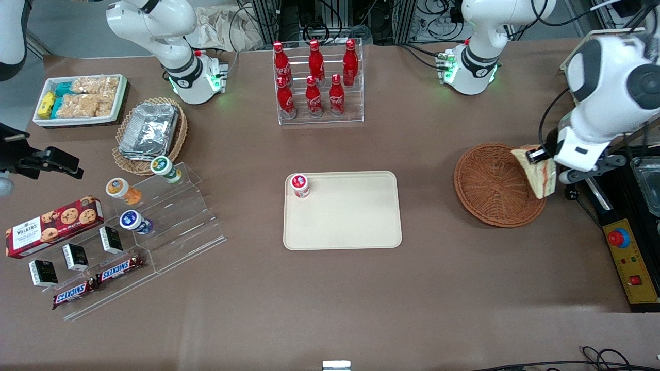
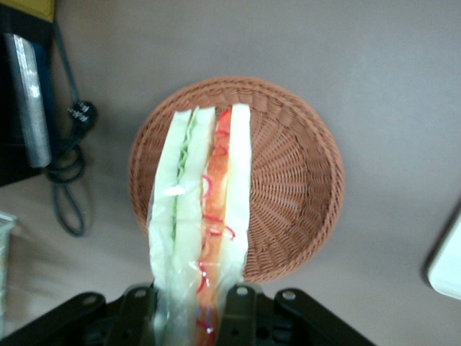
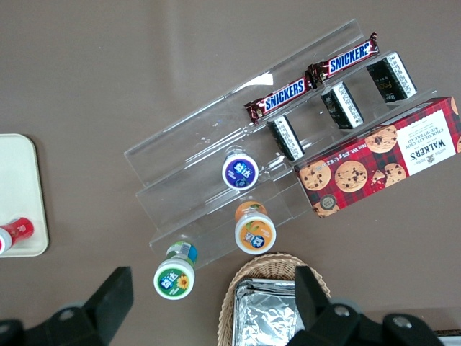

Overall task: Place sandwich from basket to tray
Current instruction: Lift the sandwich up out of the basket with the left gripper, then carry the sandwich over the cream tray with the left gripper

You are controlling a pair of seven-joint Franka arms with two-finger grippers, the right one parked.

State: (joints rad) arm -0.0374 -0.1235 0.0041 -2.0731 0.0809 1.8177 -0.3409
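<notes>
While the hand (image 2: 194, 306) is clamped on its wrapped end above the basket (image 2: 288, 180), the sandwich (image 2: 205, 209) looks light, soft and crushable.

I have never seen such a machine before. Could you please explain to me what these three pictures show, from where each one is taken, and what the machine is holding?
These are two white robot arms at a brown table. One picture looks at them from the front; the other two come from cameras on the arms' wrists. The working arm's gripper is shut on a wrapped sandwich, lifted above the edge of a round woven basket. Its wrist camera looks down along the sandwich into that basket. A cream tray lies mid-table with a small red-lidded cup on it. Toward the parked arm's end are snacks on a clear stand.
</notes>
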